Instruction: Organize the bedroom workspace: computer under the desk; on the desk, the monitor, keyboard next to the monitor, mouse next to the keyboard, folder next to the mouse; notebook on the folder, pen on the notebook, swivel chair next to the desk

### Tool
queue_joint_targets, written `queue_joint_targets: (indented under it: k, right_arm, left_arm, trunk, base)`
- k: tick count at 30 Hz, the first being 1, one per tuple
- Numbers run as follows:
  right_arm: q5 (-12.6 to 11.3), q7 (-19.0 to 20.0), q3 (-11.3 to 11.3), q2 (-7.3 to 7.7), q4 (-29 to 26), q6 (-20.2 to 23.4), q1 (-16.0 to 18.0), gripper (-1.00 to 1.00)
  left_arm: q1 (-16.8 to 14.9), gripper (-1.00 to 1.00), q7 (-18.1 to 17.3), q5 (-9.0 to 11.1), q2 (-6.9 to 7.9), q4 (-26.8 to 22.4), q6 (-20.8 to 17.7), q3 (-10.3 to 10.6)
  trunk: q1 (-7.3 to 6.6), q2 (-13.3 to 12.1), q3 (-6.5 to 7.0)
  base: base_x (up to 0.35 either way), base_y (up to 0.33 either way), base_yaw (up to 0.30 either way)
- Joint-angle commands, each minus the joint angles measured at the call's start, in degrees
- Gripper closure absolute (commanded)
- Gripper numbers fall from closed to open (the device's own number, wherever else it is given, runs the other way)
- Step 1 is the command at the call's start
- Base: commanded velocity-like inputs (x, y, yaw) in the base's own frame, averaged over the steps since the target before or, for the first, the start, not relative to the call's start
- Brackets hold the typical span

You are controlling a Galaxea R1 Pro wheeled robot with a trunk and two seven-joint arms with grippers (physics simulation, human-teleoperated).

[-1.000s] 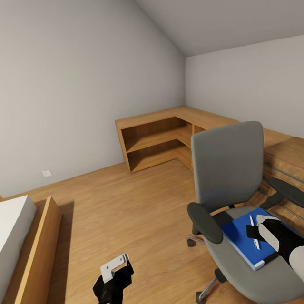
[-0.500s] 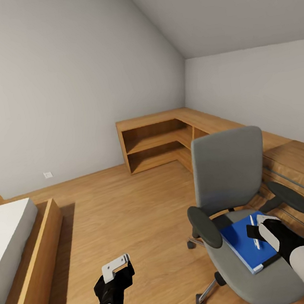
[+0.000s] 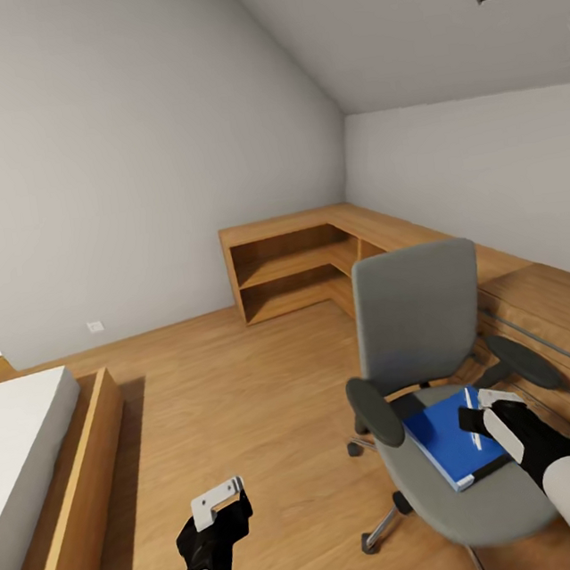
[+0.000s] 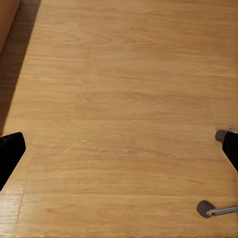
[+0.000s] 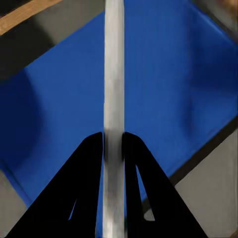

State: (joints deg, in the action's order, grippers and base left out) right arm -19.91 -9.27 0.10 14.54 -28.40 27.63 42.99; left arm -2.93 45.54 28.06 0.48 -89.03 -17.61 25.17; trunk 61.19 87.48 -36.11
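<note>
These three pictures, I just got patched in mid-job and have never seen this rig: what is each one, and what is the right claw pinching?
The wide picture comes from the robot's head camera, looking down over both arms into an attic bedroom. The left gripper hangs over bare wooden floor, holding nothing. The right gripper reaches onto the seat of the grey swivel chair, where a blue folder lies.

The floor picture is the camera on the left wrist: its two dark fingertips sit far apart at the edges, so that gripper is open, with a chair caster nearby.

The blue close-up is the right wrist camera. Its black fingers are closed on a thin white pen above the folder. Whether the pen has left the folder, I cannot tell.
</note>
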Motion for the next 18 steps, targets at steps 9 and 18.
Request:
queue_joint_targets:
  k: [9,18]
  right_arm:
    - [-3.37,-0.41,-2.69,0.74,-9.87,2.06,-0.97,1.00]
    - [-4.90,-0.61,-3.52,0.83,-21.57,4.79,-5.53,1.00]
  left_arm:
    - [-0.06,-1.00,0.37,0.24,0.05,0.07,-0.32,0.22]
    - [-0.06,-1.00,0.39,0.25,-0.02,0.21,-0.40,0.32]
  trunk:
    - [-2.02,-3.59,1.56]
    - [-4.00,-7.20,3.18]
  base:
    - [-0.330,0.000,0.000]
    - [-0.324,0.000,0.000]
